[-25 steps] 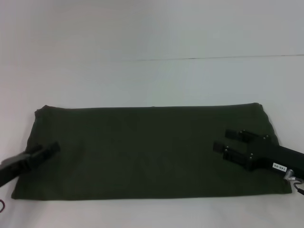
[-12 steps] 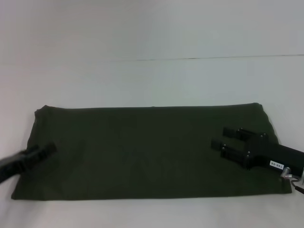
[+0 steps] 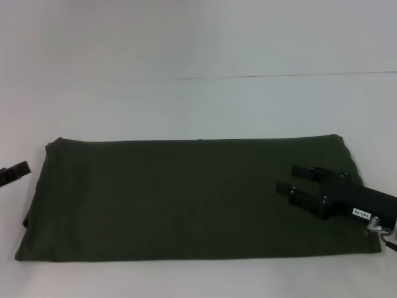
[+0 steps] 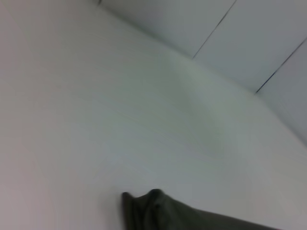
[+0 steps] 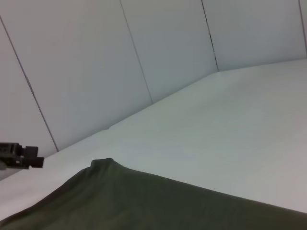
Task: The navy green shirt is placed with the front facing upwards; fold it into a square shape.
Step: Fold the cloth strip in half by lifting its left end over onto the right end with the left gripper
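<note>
The navy green shirt (image 3: 186,198) lies flat on the white table as a long folded rectangle, plain green side up; no print or label shows. My right gripper (image 3: 289,178) is open and empty, low over the shirt's right part, pointing left. My left gripper (image 3: 15,173) is off the shirt, beside its left edge at the picture's border; only its tip shows. A corner of the shirt shows in the left wrist view (image 4: 158,213). The right wrist view shows the shirt's surface (image 5: 144,201) and the left gripper (image 5: 19,156) beyond it.
The white table (image 3: 198,105) stretches behind the shirt to a seam line. A narrow strip of table lies in front of the shirt's near edge. White wall panels (image 5: 96,62) stand beyond the table.
My left gripper has pulled back to the left, off the shirt's left part to the picture's edge. My right gripper has stayed almost still. The shirt has not moved.
</note>
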Motion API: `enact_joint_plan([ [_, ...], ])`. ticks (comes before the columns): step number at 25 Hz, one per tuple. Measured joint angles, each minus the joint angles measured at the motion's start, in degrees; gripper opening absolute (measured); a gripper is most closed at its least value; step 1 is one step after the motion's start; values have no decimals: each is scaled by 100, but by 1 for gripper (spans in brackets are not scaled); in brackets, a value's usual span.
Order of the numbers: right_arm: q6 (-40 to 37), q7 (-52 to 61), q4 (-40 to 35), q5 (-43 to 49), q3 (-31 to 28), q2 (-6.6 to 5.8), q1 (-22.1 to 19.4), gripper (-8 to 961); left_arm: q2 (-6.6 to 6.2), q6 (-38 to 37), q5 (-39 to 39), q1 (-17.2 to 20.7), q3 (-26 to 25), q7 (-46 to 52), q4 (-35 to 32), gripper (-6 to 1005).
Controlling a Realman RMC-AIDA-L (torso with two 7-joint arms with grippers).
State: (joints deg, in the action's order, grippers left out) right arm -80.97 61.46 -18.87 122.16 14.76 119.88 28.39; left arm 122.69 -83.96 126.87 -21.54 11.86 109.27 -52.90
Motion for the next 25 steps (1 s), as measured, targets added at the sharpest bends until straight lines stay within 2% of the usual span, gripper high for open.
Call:
enact_joint_plan([
  [4, 73, -25, -2, 0, 0, -9, 18, 646, -146, -235, 960, -260, 482, 1321, -864, 693],
  [6, 119, -42, -3, 0, 0, -7, 32, 646, -202, -417, 1396, -445, 637, 1605, -1015, 694],
  [10, 156, -53, 17, 7, 0, 1, 74, 646, -241, -461, 1732, -650, 865, 1919, -1068, 697],
  [16, 167, -49, 39, 34, 97, -3, 102, 646, -375, -536, 2105, -974, 1079, 2631, -1052, 700],
  [25, 138, -25, 37, 32, 158, -10, 138, 646, -446, -461, 2309, -1102, 1180, 3115, -1010, 695],
])
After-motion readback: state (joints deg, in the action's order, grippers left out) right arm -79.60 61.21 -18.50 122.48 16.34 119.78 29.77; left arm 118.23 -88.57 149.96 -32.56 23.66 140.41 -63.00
